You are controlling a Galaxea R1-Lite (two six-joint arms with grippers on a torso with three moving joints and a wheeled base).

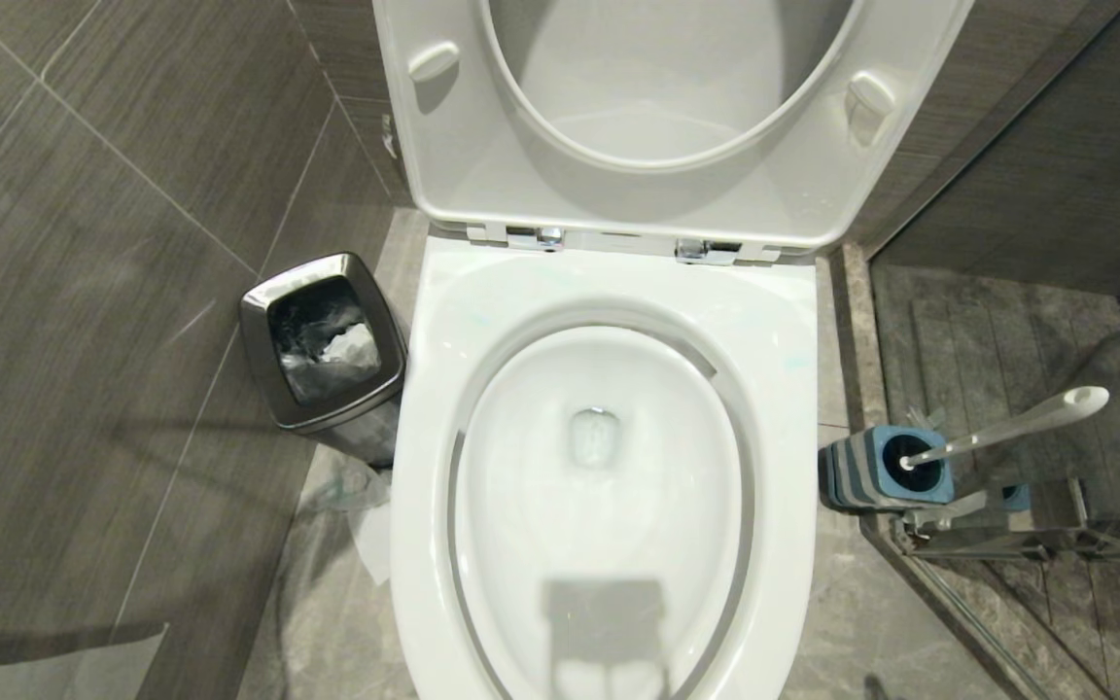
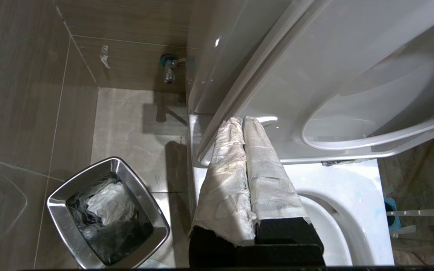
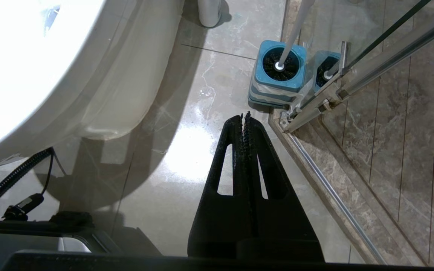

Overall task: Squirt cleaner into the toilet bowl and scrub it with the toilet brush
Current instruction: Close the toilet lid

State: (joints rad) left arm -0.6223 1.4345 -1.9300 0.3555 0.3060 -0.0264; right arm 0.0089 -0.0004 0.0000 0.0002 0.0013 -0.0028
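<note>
Nearest my head camera is the front rim of the toilet bowl (image 1: 609, 321), which I'll use as my landmark. Its seat and lid are tipped up against the back, and the oval basin is open below me, with a little water at the drain and a dark squarish shadow on the front of the basin.

My left gripper (image 2: 244, 122) shows only on its own wrist camera. Its two fingers, wrapped in white cloth-like padding, are pressed together with nothing between them. It is up at the bowl's left rear corner, its tips just by the edge of the raised seat; I can't tell whether they touch it.

My right gripper (image 3: 245, 117) is low, over the floor on the bowl's right side. Its black toothed fingers are closed flat against each other, holding nothing, and point toward the toilet brush (image 1: 1012, 423).

The brush stands in its blue-topped, grey-striped holder (image 1: 871, 472), on the floor just to the right of the bowl, against the metal frame of a glass shower partition (image 3: 352, 90). Its white handle leans away from the bowl, rounded tip uppermost.

On the bowl's left, close beside it on the floor, sits a steel waste bin (image 1: 322, 340) with a dark liner and crumpled white paper inside.
</note>
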